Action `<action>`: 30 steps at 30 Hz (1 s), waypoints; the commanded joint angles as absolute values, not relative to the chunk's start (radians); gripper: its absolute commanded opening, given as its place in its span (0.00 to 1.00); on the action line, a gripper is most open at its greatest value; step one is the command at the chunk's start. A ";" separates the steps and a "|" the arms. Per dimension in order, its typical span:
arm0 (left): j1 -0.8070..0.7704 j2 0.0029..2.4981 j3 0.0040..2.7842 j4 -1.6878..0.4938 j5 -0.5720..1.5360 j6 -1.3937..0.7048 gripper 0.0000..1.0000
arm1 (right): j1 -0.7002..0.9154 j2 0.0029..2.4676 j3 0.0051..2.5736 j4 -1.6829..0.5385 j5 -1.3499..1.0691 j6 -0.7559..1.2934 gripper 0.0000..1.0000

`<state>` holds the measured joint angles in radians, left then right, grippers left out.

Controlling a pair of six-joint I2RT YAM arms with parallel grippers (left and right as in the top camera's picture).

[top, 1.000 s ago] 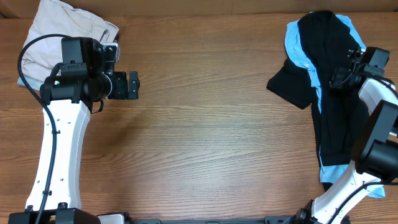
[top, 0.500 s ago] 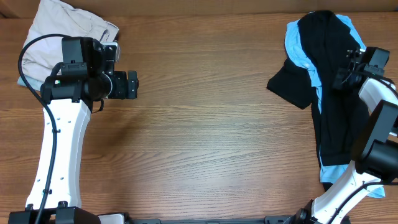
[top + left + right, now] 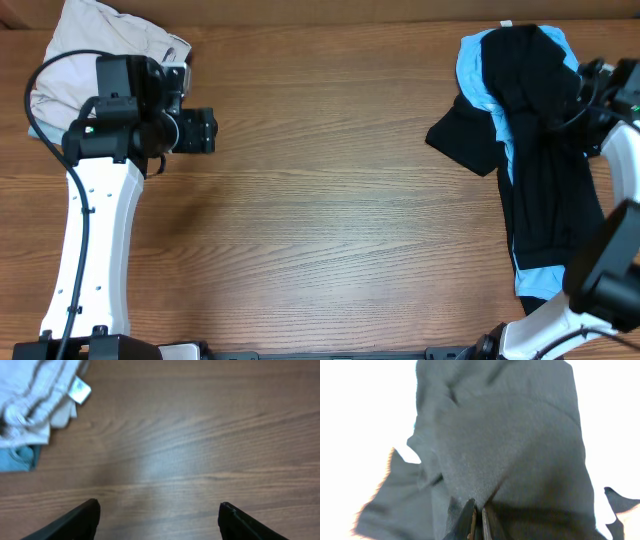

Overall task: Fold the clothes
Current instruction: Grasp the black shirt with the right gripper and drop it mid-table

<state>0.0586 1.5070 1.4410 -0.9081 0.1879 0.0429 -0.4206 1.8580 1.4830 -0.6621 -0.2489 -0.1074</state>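
- Right gripper (image 3: 479, 519): has moved up and slightly toward the far edge. Its jaws are pinched on a fold of the black garment (image 3: 535, 170).
- Black garment: its gripped part has been lifted up, and the cloth now sits more stretched near the far-right corner. The loose flap on its left side has crept slightly toward the left edge.
- Light blue garment (image 3: 470, 72): its visible outline has shifted slightly with the pull.
- Left gripper (image 3: 207, 131): has moved a little toward the left edge and the far edge.

Even overhead light, right wrist background blown white, soft blur
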 commanded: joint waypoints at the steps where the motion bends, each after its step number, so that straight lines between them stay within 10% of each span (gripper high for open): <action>1: 0.060 1.510 1.526 -0.904 0.200 0.037 0.80 | -0.381 1.759 1.619 -0.754 -0.320 -0.076 0.04; 23: 0.271 1.511 1.606 -0.965 0.199 0.054 0.83 | 0.406 1.748 1.865 -1.175 -0.498 0.001 0.04; 30: 0.271 1.511 1.606 -0.999 0.202 0.083 0.85 | 0.388 1.753 1.897 -1.242 -0.342 0.001 0.04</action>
